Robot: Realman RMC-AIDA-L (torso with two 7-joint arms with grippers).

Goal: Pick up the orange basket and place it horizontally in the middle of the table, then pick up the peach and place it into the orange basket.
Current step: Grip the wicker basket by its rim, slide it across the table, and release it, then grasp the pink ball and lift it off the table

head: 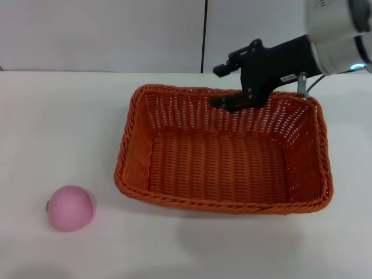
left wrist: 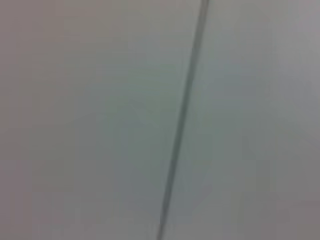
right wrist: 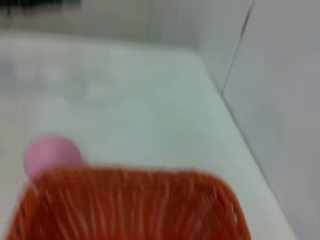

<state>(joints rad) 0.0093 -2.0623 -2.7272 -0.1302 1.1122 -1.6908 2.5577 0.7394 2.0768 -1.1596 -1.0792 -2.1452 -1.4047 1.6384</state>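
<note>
1. The basket [head: 224, 154] sits on the white worktop [head: 70, 116] with its long axis running left to right across the robot's front, a little to the right of the middle. It looks level, base down, so the first part of the task appears about done.

2. The right pincer [head: 228, 86] hangs at the basket's far rim, toward its right half. Its fingers are spread: one is raised above the rim, the other dips just inside the far wall. It grips nothing that I can make out.

3. The peach [head: 71, 207] rests on the worktop near the robot's front left, well apart from the basket and beyond its left short end. In the right wrist view it shows past the basket's rim [right wrist: 130, 175] as a pink blob [right wrist: 50, 155].

4. From the right pincer the peach lies left and toward the robot, across the whole basket.

5. The left pincer is out of sight; its camera shows only wall. The peach is on the left arm's side, so that arm is probably the nearer one.
</note>
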